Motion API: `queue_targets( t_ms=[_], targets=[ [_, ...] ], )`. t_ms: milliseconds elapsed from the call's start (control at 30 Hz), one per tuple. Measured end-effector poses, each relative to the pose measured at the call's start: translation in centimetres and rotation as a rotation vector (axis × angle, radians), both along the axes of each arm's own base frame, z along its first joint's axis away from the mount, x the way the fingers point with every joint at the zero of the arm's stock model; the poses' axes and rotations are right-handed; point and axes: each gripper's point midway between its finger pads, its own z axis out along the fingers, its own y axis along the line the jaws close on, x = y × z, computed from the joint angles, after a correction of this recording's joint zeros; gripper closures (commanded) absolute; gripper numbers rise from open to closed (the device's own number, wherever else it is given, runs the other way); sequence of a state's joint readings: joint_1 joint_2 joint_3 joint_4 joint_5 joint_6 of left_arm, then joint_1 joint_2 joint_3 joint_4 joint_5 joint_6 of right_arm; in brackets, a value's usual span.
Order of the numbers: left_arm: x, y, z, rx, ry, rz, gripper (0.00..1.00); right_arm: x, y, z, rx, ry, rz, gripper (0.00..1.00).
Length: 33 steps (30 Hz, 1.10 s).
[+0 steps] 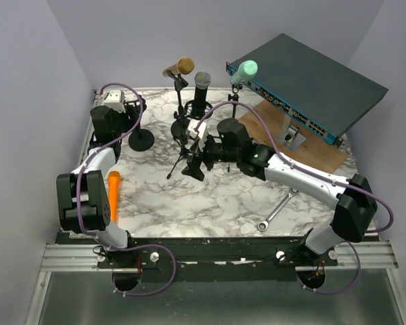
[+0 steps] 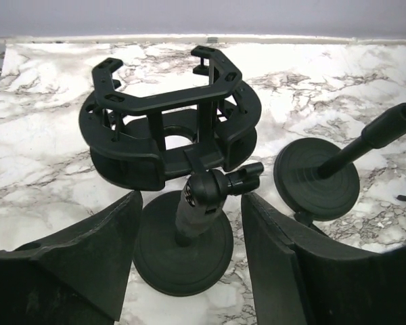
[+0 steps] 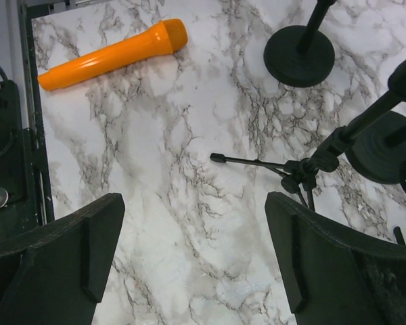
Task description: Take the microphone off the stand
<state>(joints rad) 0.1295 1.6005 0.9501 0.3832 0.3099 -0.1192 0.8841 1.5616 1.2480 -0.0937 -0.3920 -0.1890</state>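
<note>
Jaws on left gripper (image 2: pixel 189 261) and right gripper (image 3: pixel 196 261) gape wide, empty (orange plastic microphone (image 3: pixel 115 54) lies loose); I'd pinch dark mesh-headed microphone (image 1: pixel 200 95) mid-body, lift straight up

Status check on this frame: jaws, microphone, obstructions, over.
Left gripper, right gripper: open, empty. Orange microphone flat on table; cradle by left gripper empty. Tripod stand close beside right gripper.

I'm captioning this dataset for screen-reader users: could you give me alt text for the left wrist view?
An empty black shock mount stands on a short stand with a round base, centred just beyond the left arm's open fingers. To its right a second round-based stand rises out of view, all on a white marble table.
</note>
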Motion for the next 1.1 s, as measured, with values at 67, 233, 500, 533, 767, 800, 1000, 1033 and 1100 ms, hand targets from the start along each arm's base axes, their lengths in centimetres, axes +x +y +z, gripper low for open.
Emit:
queue_targets(
  t_ms=[67, 233, 500, 533, 767, 800, 1000, 1033, 1100],
  targets=[
    [-0.4, 0.0, 0.9, 0.007, -0.016, 0.003, 0.3, 0.2, -0.2, 0.6, 0.009, -0.011, -0.014, 0.07],
    [-2.2, 0.0, 3.1, 0.032, -0.06, 0.005, 0.13, 0.3, -0.9, 2.1, 0.024, -0.044, -0.037, 0.07],
    [-7.1, -0.7, 8.7, 0.08, -0.146, -0.013, 0.07, 0.6, -4.2, 5.0, 0.07, -0.152, -0.134, 0.07],
    [-7.8, -0.9, 9.5, 0.083, -0.154, -0.025, 0.05, 0.7, -4.3, 5.1, 0.074, -0.158, -0.142, 0.07],
    [-12.3, -6.0, 13.6, 0.091, -0.187, -0.277, 0.05, 1.8, -4.9, 5.1, 0.072, -0.168, -0.196, 0.07],
    [-12.6, -6.9, 13.7, 0.094, -0.188, -0.314, 0.05, 1.9, -5.0, 5.1, 0.07, -0.169, -0.204, 0.07],
    [-13.8, -13.3, 13.0, 0.107, -0.158, -0.565, 0.05, 2.7, -5.7, 4.1, 0.057, -0.178, -0.225, 0.07],
    [-13.6, -14.2, 12.9, 0.109, -0.154, -0.601, 0.04, 2.8, -5.9, 3.8, 0.05, -0.177, -0.228, 0.07],
    [-13.0, -15.5, 12.2, 0.107, -0.133, -0.646, 0.04, 3.1, -6.3, 3.2, 0.039, -0.171, -0.237, 0.08]
  ],
)
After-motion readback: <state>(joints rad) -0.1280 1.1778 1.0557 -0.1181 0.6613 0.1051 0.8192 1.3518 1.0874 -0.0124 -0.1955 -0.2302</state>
